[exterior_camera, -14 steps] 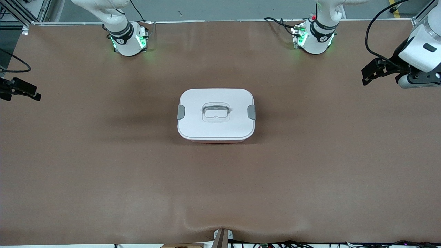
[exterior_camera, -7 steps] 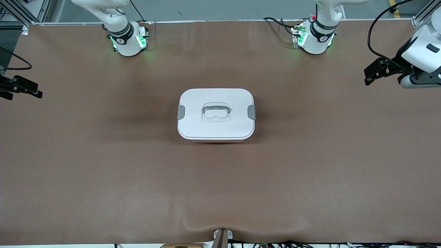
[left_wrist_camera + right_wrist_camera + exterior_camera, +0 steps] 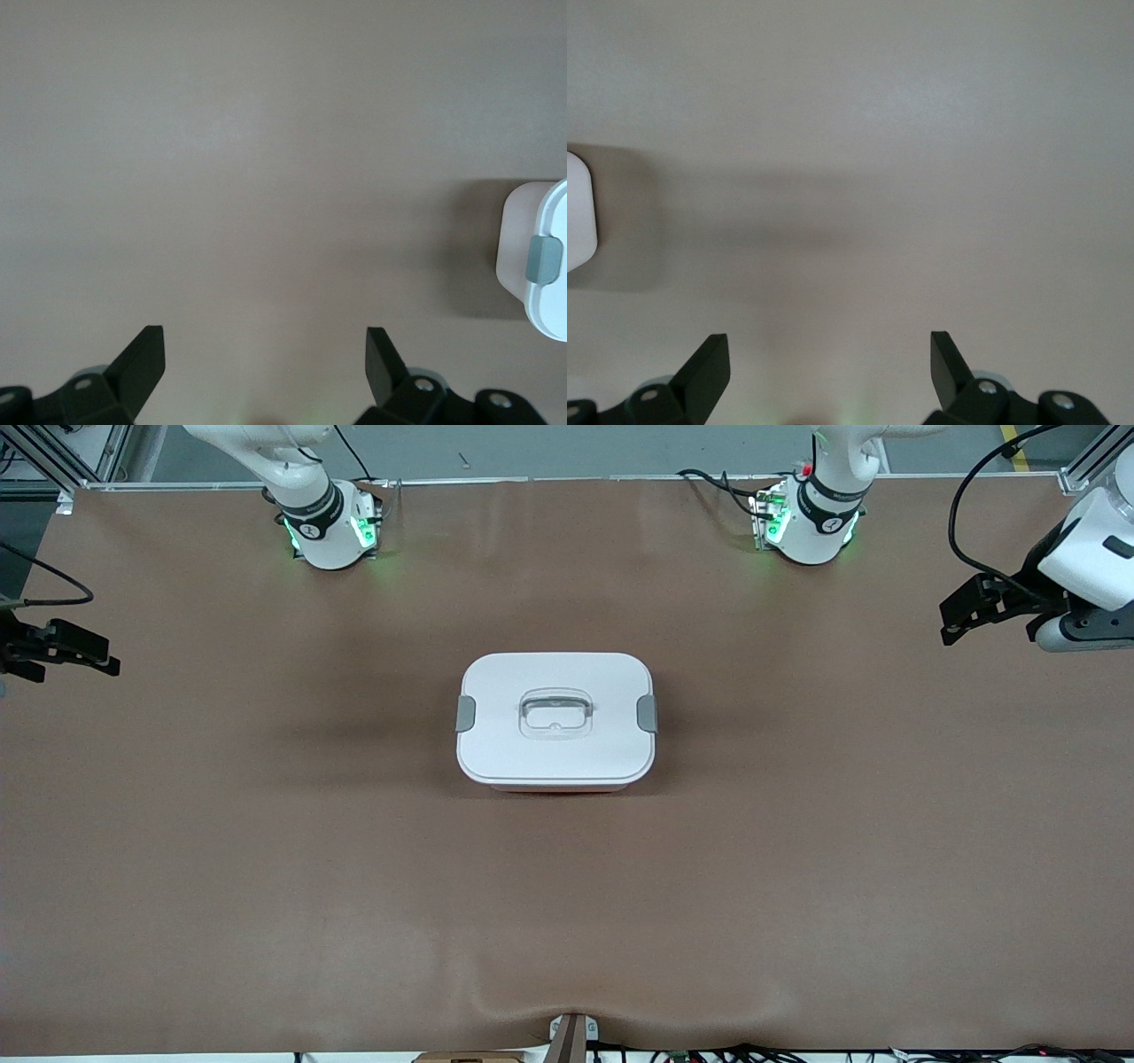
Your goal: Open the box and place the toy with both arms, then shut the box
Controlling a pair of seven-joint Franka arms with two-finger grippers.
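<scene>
The box [image 3: 555, 722] sits shut in the middle of the table, its white lid on and a grey clip [image 3: 465, 714] at each short end. A clear handle [image 3: 555, 714] lies recessed in the lid's centre. The toy is out of view. My left gripper [image 3: 948, 622] hangs open over the left arm's end of the table, well apart from the box. My right gripper [image 3: 80, 666] hangs open over the right arm's end. In the left wrist view the open left gripper [image 3: 266, 341] holds nothing, with the box [image 3: 547, 266] at the frame's edge. The right gripper [image 3: 830, 347] is likewise empty, with only a corner of the box [image 3: 578, 212] showing.
Brown matting covers the table [image 3: 266, 868]. The two arm bases [image 3: 328, 527] [image 3: 811, 522] stand along the table's edge farthest from the front camera. A small bracket [image 3: 571, 1036] sits at the nearest edge.
The right gripper has drifted slightly toward the table's middle. The left gripper has shifted a little toward its own end of the table. The box has not moved.
</scene>
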